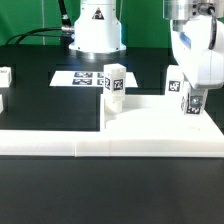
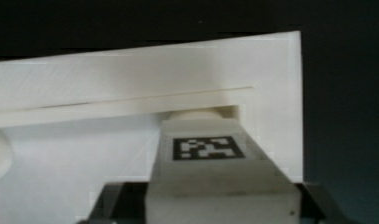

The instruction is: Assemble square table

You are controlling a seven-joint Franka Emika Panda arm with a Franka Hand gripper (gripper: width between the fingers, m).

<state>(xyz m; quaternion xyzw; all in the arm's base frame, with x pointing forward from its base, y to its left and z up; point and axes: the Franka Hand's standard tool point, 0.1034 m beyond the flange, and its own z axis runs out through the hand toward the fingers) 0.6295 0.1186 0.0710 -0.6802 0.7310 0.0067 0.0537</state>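
The white square tabletop panel [image 1: 150,118] lies flat on the black table, against the rail. One white tagged leg [image 1: 114,80] stands upright at the panel's far corner on the exterior view's left. My gripper [image 1: 190,92] is shut on a second tagged leg [image 1: 189,102] and holds it upright over the panel's corner on the exterior view's right. In the wrist view the held leg [image 2: 209,150] sits between my dark fingers [image 2: 125,205], with the panel [image 2: 150,80] beneath it. A third leg [image 1: 5,75] stands behind the held leg in the exterior view.
The long low white L-shaped rail [image 1: 60,145] runs along the front of the panel. The marker board [image 1: 80,78] lies flat behind the panel. The robot base [image 1: 95,35] stands at the back. Another white part [image 1: 2,100] shows at the left edge.
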